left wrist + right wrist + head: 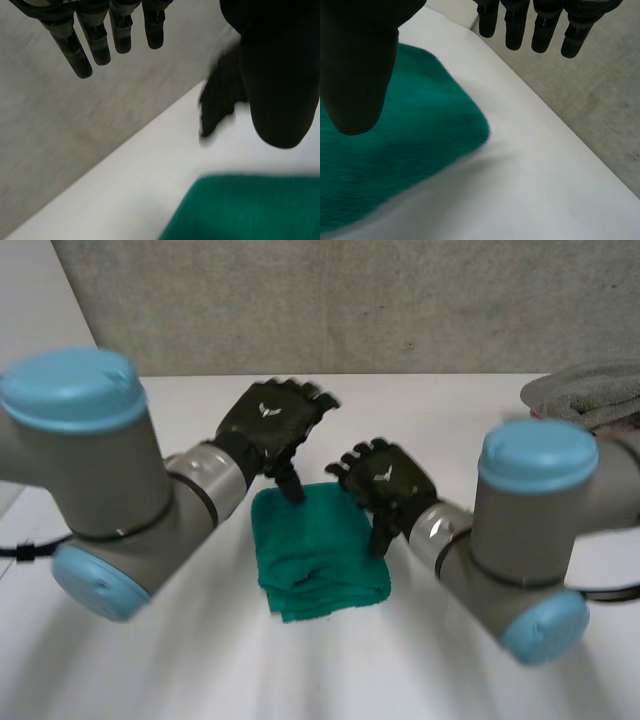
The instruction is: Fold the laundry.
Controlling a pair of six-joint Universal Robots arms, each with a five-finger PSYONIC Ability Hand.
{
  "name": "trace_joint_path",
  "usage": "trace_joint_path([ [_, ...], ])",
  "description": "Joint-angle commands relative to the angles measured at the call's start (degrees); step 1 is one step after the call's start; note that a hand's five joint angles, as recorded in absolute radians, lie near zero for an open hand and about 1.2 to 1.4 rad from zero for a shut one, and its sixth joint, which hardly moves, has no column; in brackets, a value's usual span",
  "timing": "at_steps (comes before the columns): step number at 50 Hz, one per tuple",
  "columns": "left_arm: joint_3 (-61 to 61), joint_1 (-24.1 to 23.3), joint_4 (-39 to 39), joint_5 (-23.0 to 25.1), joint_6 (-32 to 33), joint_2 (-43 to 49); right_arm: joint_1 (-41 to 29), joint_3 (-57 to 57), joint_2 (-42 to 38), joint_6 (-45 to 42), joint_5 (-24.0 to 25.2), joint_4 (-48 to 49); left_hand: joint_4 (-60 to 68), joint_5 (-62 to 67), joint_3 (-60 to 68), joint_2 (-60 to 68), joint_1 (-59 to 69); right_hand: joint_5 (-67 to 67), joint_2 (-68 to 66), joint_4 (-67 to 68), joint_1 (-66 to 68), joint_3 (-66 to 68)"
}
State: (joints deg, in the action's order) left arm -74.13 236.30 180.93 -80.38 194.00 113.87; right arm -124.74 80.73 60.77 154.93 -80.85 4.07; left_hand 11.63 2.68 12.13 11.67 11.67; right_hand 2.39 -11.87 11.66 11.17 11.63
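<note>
Your two arms match: the left arm (pixel 110 475) and the right arm (pixel 525 540) are both built from fat grey cylindrical joints, each closed off by a rounded light-blue cap (pixel 70 385). A bright silver wrist cuff (pixel 215 480), edged by a thin black ring, sits between the grey tube and the hand. Your left hand (pixel 268 425) and right hand (pixel 388 480) are matte black, each with a small white emblem (pixel 268 410) on its back (a V-like mark). In the wrist views the fingers (pixel 97 42) are slim, segmented black rods with rounded tips, and the thumb (pixel 277 80) is a thick, smooth black stub.
</note>
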Motion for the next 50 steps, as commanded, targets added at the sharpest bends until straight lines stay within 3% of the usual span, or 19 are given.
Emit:
trace_joint_path([
  [1,6.53,2.59,-7.87,19.37,-0.38,-1.37,-4.02,12.08,0.76,-0.24,-0.27,10.07,-1.42,-2.47,-1.92,-1.46,-1.45,-2.39,1.87,-1.66,-1.17,-1.63],
  [5,8.47,2.59,-11.21,23.87,-0.21,-0.75,-4.64,13.66,-2.75,-0.24,-0.54,16.4,-1.42,-2.47,-1.92,-1.46,-1.45,-2.39,1.87,-1.66,-1.17,-1.63],
  [17,8.21,2.15,-11.31,24.05,-0.12,0.92,-4.64,12.44,-9.53,-7.44,-0.19,25.46,-1.08,-2.13,-1.58,-1.12,-1.12,-2.39,1.87,-1.66,-1.17,-1.63],
  [37,8.21,2.42,-11.31,24.05,-0.2,1.44,-4.64,7.6,-10.58,-7.8,-0.01,25.55,-1.08,-2.13,-1.58,-1.12,-1.12,-2.32,1.8,-1.6,-1.11,-1.57],
  [39,8.21,2.42,-11.31,24.05,-0.21,1.36,-4.73,7.08,-10.84,-7.89,-0.01,25.55,-1.08,-2.13,-1.58,-1.12,-1.12,5.06,-5.57,5.78,6.27,5.81],
  [43,8.03,2.5,-11.39,24.05,-0.12,1.44,-4.64,5.49,-12.16,-7.89,0.08,25.46,-1.08,-2.13,-1.58,-1.12,-1.12,42.68,-43.19,43.4,43.89,43.43],
  [44,8.03,2.5,-11.31,24.05,-0.12,1.44,-4.64,4.79,-12.6,-7.89,0.08,25.46,-0.91,-1.97,-1.41,-0.96,-0.95,60.6,-61.11,61.32,61.81,61.35],
  [45,8.03,2.5,-11.39,24.05,-0.2,1.44,-4.64,4.35,-12.69,-7.8,0.08,25.46,-1.08,-2.13,-1.58,-1.12,-1.12,67.54,-68.06,68.27,68.76,68.3],
  [50,8.12,3.12,-11.39,23.7,-0.21,1.09,-4.64,2.59,-11.64,-7.19,0.17,25.64,-1.08,-2.13,-1.58,-1.12,-1.12,67.61,-68.13,68.34,68.83,68.37],
])
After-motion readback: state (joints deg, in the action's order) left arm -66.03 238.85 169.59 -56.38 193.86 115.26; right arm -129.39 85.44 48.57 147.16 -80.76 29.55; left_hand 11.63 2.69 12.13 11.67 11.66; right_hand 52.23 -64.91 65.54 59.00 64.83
